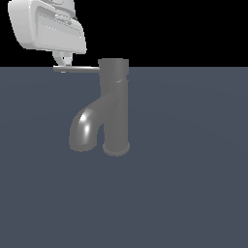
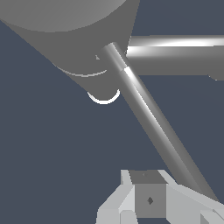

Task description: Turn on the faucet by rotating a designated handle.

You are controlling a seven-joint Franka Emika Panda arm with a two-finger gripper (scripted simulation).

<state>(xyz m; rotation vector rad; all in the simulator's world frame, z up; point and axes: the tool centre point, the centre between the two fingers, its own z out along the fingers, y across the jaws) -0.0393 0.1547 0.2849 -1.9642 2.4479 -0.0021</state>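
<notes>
The faucet (image 1: pixel 115 106) is a dark grey glossy tap standing upright on the floor, and its thick spout (image 1: pixel 86 127) curves down toward the exterior view's left. The handle (image 1: pixel 76 69), a thin grey rod, sticks out level from the top cap toward that same side. My white gripper (image 1: pixel 63 60) hangs above the rod's free end, with its fingertips right at the rod. In the wrist view the handle (image 2: pixel 148 113) runs diagonally from the faucet's cap (image 2: pixel 65 30) past my gripper (image 2: pixel 148 192). The fingers sit together with no gap, and the rod lies beside them, not between them.
The faucet stands on a flat blue-grey floor (image 1: pixel 193 193) that spreads out on all sides. Above the floor's far edge the background is black. No other objects are in view.
</notes>
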